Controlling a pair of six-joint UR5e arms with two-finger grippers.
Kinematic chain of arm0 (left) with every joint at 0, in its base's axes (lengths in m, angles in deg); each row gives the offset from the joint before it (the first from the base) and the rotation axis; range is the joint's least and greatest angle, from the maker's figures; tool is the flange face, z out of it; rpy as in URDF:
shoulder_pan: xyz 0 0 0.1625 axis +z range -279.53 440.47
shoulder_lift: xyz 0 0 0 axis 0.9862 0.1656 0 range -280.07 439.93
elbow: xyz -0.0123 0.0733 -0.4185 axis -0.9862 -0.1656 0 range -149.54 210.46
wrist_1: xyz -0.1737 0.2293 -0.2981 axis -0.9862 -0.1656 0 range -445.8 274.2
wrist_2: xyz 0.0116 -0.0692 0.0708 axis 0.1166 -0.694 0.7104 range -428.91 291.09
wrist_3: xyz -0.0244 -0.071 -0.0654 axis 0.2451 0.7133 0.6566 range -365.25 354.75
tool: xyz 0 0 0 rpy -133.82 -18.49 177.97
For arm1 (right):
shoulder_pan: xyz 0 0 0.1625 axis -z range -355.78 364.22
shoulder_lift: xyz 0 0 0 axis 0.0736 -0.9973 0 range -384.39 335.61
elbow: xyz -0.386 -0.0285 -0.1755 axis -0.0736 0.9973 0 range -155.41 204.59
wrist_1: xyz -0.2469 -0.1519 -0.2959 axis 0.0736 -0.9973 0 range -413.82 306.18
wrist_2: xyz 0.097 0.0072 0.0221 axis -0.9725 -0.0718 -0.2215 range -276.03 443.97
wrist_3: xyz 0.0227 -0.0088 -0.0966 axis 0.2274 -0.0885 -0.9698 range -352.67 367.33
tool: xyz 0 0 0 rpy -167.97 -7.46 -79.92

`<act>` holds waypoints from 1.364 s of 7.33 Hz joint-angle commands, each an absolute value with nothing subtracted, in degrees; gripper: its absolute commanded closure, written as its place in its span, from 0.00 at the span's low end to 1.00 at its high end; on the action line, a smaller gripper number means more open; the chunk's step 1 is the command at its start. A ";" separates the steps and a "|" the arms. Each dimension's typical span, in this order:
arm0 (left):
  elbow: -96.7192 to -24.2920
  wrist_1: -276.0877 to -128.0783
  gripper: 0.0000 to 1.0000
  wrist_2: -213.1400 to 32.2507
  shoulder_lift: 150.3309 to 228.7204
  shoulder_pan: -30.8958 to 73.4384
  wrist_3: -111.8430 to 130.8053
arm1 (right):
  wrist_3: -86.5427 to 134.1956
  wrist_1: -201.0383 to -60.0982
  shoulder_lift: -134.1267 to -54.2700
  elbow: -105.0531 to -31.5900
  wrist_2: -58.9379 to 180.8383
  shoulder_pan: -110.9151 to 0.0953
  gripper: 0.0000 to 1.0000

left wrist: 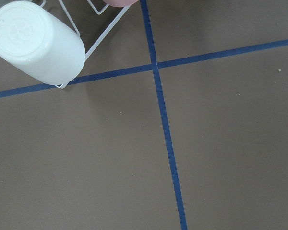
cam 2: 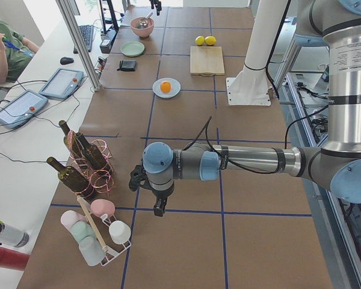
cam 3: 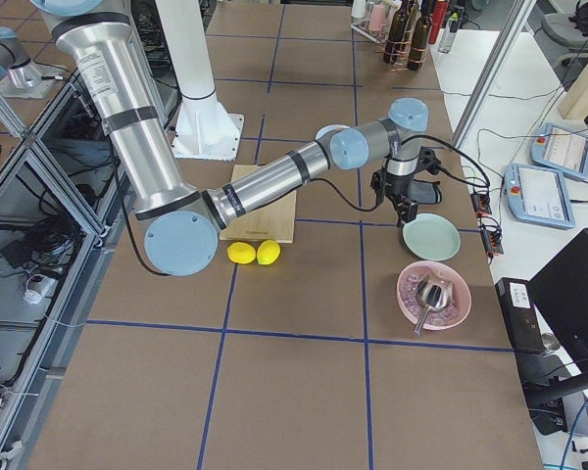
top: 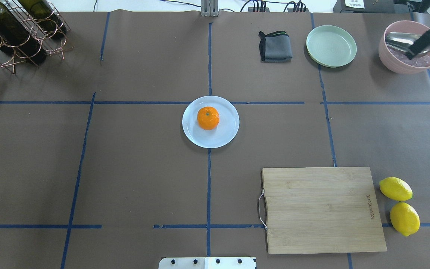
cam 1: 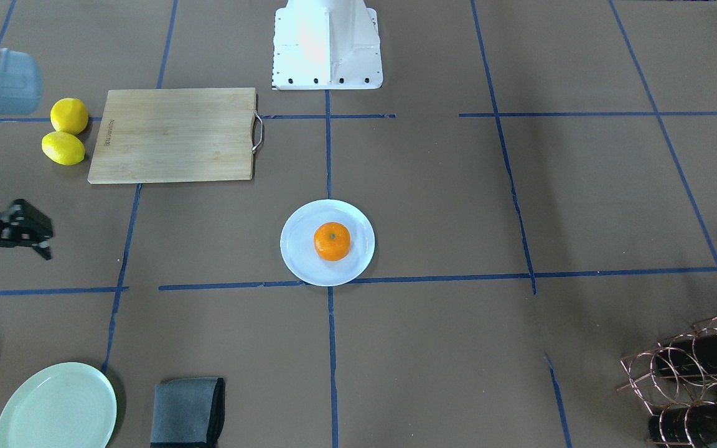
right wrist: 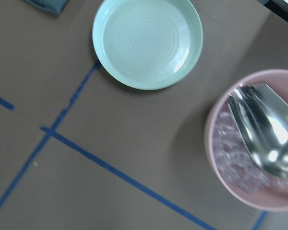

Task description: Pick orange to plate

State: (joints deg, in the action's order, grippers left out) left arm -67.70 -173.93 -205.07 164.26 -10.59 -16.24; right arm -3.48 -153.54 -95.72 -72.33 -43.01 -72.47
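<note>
Orange (cam 1: 332,241) rests on plate (cam 1: 299,252), well apart from right end effector (cam 1: 44,244).

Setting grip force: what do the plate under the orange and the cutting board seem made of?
The plate looks like glazed ceramic or melamine: pale bluish-white, smooth, slightly glossy; I cannot tell which. The cutting board looks like bamboo or light wood, matte, with parallel strip grain; its handle looks like thin shiny metal.

The brown paper-covered table (top: 125,168) (gridded with blue tape) carries a round bluish-white plate (top: 222,139) centrally, with a rectangular wooden cutting board (top: 323,209) and two yellow lemons (top: 395,189) near right.
</note>
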 commanded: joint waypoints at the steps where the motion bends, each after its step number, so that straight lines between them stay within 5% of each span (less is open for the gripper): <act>1: -69.28 -173.78 0.00 -205.14 163.52 -10.67 -16.32 | -7.97 -153.95 -106.43 -73.06 -42.94 -80.74 0.00; 4: -70.08 -173.87 0.00 -205.05 163.25 -10.76 -16.50 | -8.58 -152.43 -115.07 -73.14 -43.03 -87.53 0.00; 10: -69.82 -173.96 0.00 -204.97 161.76 -10.67 -16.76 | -7.97 -151.56 -117.55 -73.06 -44.43 -86.84 0.00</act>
State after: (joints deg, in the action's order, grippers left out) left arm -69.59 -173.96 -205.03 162.11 -10.62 -16.70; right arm -8.02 -151.65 -117.51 -73.13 -44.10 -87.24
